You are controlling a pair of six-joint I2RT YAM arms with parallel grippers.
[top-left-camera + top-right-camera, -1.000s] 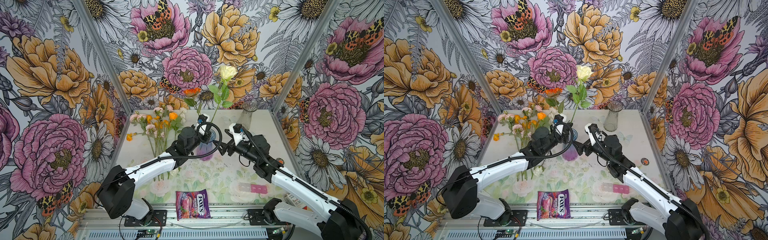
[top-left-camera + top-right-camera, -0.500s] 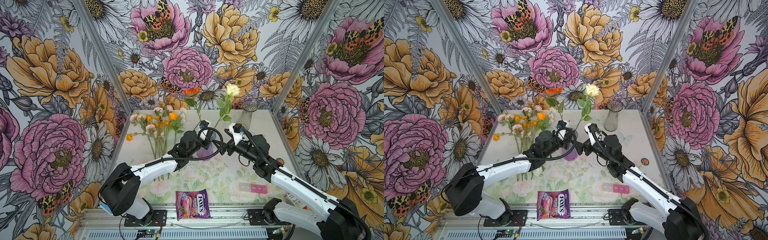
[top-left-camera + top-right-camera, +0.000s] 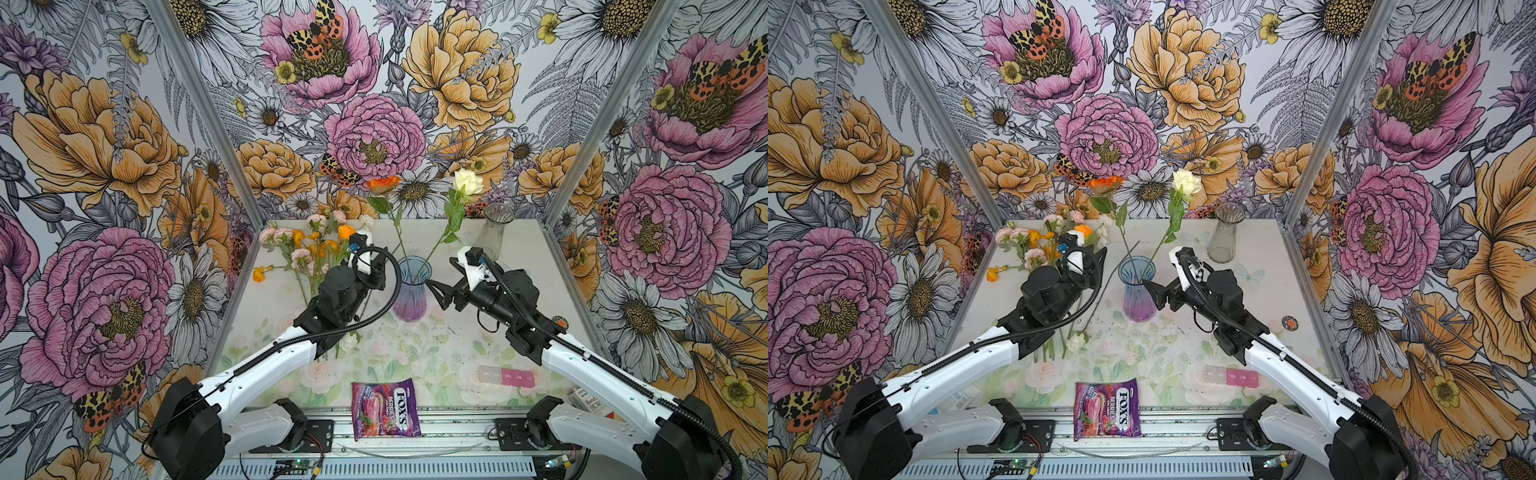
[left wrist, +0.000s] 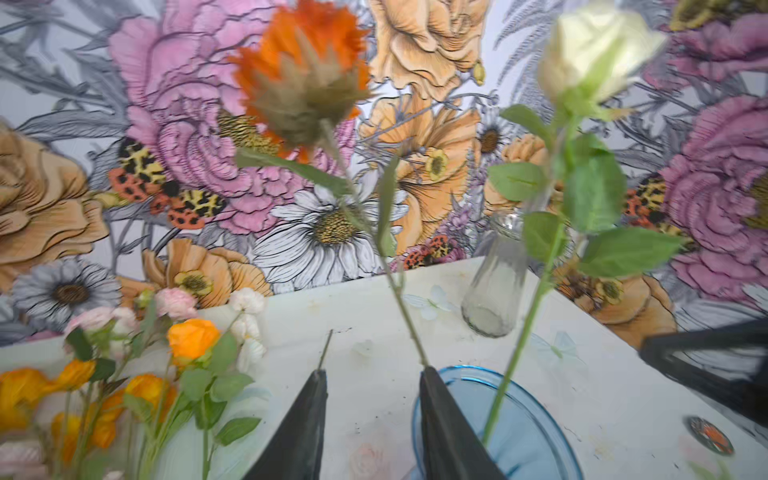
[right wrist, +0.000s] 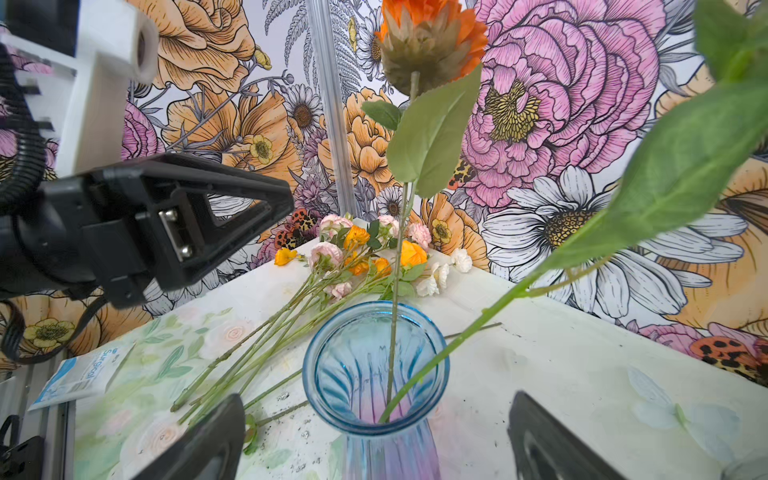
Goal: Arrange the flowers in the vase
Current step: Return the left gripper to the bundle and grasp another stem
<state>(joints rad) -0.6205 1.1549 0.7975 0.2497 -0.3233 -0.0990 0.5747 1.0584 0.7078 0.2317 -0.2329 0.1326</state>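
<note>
Flanking vase: left tool, right tool

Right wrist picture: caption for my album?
Orange flower and leafy stem stand in the blue vase, more flowers lying behind.

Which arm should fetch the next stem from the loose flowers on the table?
Probably left: the left gripper is open beside the pile of pink, orange and white flowers. The right gripper stands open at the blue-purple glass vase, farther away.

A robot test booth, probably in a lab: flower-printed panels on metal posts wall the table around the right gripper, and its arm mounts on an aluminium rail behind it.
</note>
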